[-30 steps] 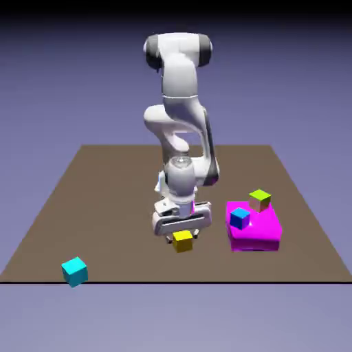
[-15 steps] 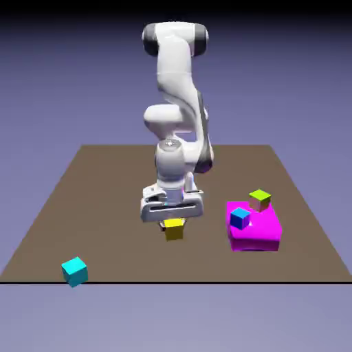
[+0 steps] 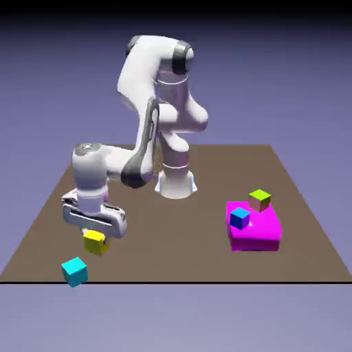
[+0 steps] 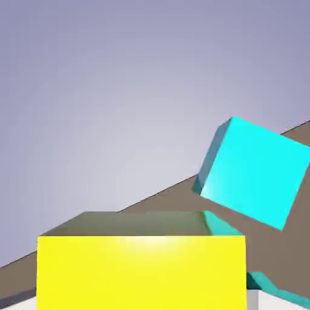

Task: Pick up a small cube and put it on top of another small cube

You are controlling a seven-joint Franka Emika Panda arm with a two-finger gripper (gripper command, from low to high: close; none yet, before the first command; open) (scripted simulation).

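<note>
The gripper [image 3: 96, 236] grips the yellow cube [image 3: 95, 243], rigid and apparently light, by opposite flat sides; the cyan cube [image 3: 74, 271] sits just below, ahead of it.

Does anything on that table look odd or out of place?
Nothing looks damaged. The cyan cube sits right at the table's near edge, a risky spot. The hand holds the yellow cube just above it.
</note>
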